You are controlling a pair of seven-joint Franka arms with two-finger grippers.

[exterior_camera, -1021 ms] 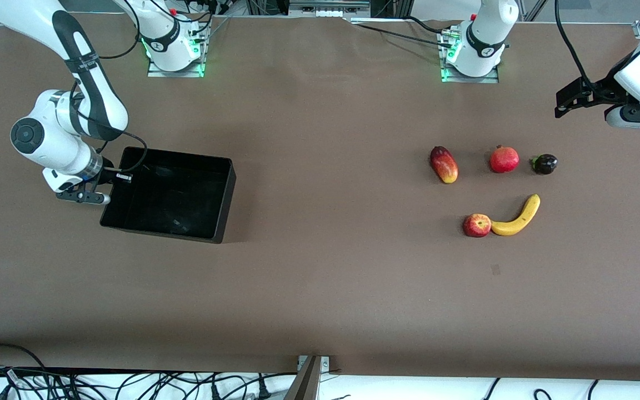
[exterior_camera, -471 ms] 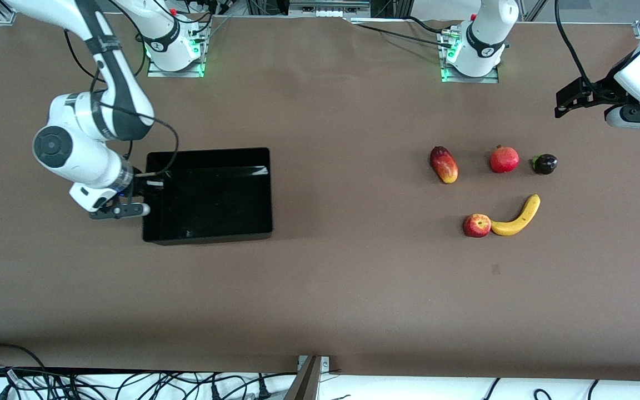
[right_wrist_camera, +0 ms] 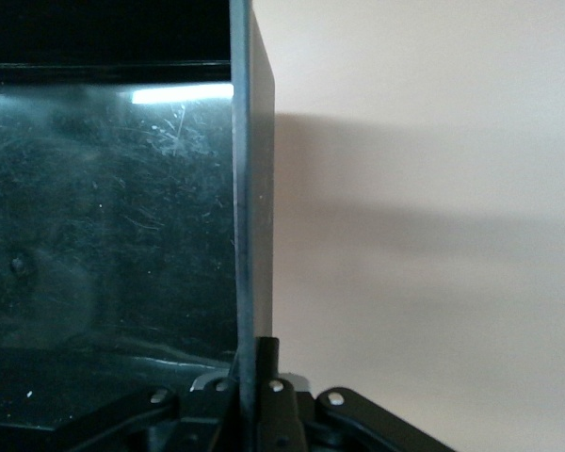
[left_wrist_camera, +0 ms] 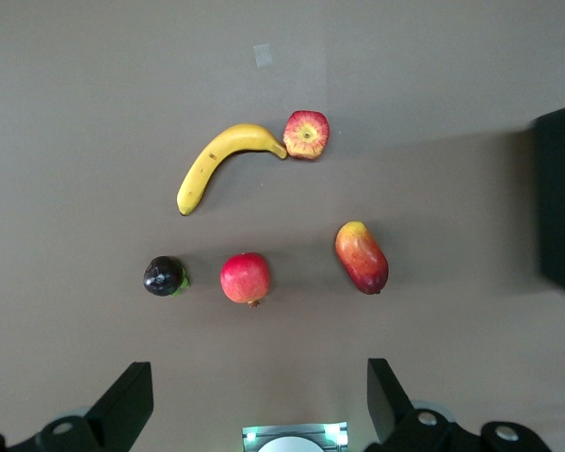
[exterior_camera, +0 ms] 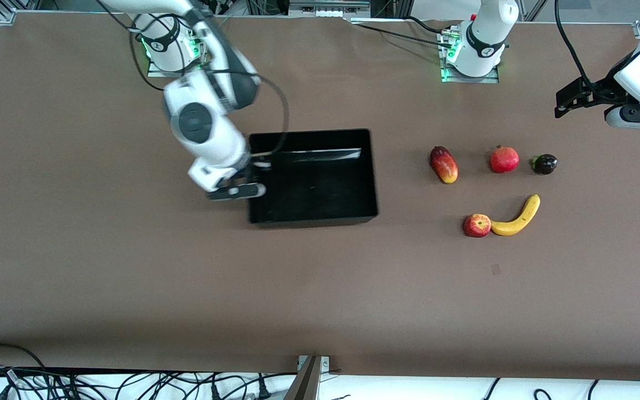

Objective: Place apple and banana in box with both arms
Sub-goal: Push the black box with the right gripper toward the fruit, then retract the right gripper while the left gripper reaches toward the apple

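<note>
Right wrist view: right gripper fingers pinch the box wall; a slip would tilt it. Left gripper waits wide open, empty, above the fruits beside the box.

Mango, pomegranate, dark fruit

box: glossy black, pale scuffs and a white glare streak, its wall right between my black right fingers
apple: red, yellowish patches
banana: all yellow, darker tips
mango: red fading to yellow
pomegranate: plain red
table: flat brown
</note>
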